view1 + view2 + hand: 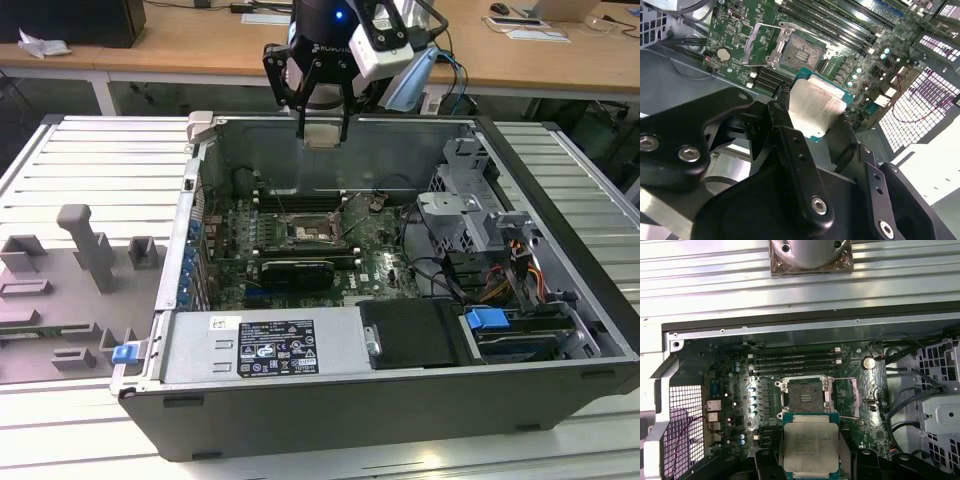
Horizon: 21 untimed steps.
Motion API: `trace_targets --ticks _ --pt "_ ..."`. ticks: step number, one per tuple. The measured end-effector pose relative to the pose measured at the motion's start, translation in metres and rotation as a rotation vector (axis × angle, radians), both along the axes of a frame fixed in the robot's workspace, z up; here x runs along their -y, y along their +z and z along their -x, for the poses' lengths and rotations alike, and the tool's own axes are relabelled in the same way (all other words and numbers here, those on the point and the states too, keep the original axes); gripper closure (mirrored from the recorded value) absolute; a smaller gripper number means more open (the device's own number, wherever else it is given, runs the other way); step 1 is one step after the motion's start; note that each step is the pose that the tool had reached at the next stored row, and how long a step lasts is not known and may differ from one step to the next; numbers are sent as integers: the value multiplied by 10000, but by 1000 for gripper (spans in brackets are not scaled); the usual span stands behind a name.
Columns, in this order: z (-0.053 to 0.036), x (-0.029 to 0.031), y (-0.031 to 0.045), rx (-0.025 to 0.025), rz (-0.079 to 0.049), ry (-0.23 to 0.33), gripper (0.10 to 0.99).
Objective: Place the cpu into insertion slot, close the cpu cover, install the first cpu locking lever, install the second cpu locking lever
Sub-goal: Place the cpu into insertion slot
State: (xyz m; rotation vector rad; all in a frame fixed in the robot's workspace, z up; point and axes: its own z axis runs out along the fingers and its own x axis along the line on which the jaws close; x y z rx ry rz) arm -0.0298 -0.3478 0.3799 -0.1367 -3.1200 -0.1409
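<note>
Gripper (322, 136) is clamped on the cpu (810, 447) by two opposite edges, holding it flat above the open case (300, 420) — well apart from the insertion slot (804, 395), which sits bare on the motherboard (847, 385). The chip looks light and stiff but fragile — grip the edges only, stay off the underside.

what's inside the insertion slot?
Nothing seated: the insertion slot shows its bare dark contact field in both wrist views. The cpu is clamped in the gripper, off the motherboard. In the first wrist view it hides the motherboard beside the slot.
</note>
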Motion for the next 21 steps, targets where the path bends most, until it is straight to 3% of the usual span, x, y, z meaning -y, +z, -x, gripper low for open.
trace_targets --ticks 21 --pt "0 0 0 0 -1 -1220 553"
